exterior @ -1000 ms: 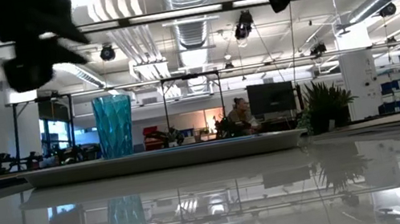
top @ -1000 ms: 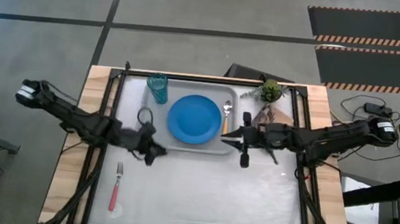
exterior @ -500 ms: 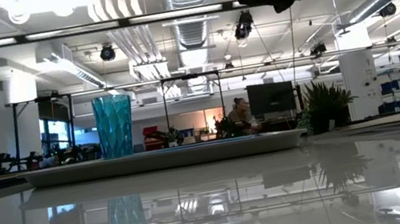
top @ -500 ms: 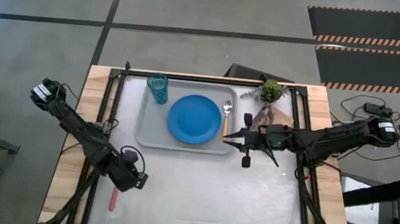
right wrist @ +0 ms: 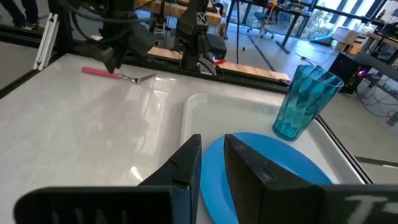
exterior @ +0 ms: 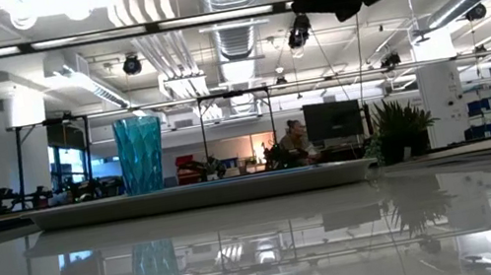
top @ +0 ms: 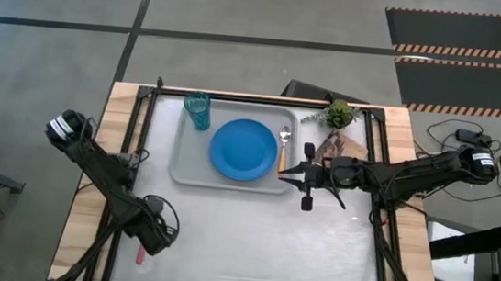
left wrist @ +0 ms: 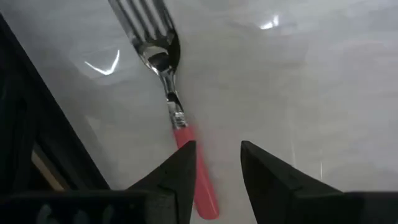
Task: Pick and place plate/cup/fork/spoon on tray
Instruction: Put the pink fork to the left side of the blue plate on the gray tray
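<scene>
No writing is legible. In the high view's lower left, the left gripper [left wrist: 214, 163] hangs released over the fork [left wrist: 168, 93], handle beside one finger. Right gripper [top: 286, 170] waits, narrowly parted, at the tray [top: 185, 167].

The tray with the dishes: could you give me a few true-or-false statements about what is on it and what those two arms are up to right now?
1. The blue plate lies on the tray. True.
2. The cup stands on the bare table beside the tray. False: it stands in a corner of the tray.
3. The fork is already on the tray. False: it lies on the table, under the left pincer.
4. The left pincer is open above the fork's red handle. True.
5. The right pincer holds the spoon. False: the spoon lies on the tray beside the plate.
</scene>
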Motion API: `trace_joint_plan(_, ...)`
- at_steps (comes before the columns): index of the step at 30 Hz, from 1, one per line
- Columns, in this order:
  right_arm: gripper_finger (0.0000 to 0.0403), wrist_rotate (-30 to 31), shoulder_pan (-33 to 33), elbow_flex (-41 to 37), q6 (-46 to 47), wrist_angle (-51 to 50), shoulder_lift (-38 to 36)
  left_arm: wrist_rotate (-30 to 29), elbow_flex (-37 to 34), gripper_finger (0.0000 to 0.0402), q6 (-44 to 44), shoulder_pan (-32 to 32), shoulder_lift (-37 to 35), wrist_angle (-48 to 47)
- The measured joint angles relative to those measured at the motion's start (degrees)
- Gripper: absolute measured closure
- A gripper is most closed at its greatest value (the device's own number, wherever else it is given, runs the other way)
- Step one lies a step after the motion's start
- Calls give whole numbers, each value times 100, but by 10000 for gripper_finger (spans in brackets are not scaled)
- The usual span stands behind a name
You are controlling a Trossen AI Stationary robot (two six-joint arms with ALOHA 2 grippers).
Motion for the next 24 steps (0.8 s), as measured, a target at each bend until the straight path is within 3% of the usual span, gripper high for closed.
trace_joint_plan(11, 346, 1, 0, 0, 281, -4, -1, 1, -610, 299, -65, -47, 136, 161)
trace_joint_plan(18, 346, -1, 0, -2, 458, -100, -3, -29, -675, 384, -64, -51, 123, 268)
trace_joint_plan(24, 346, -1, 0, -2, 471, -124, -3, -68, -671, 396, -70, -54, 121, 246)
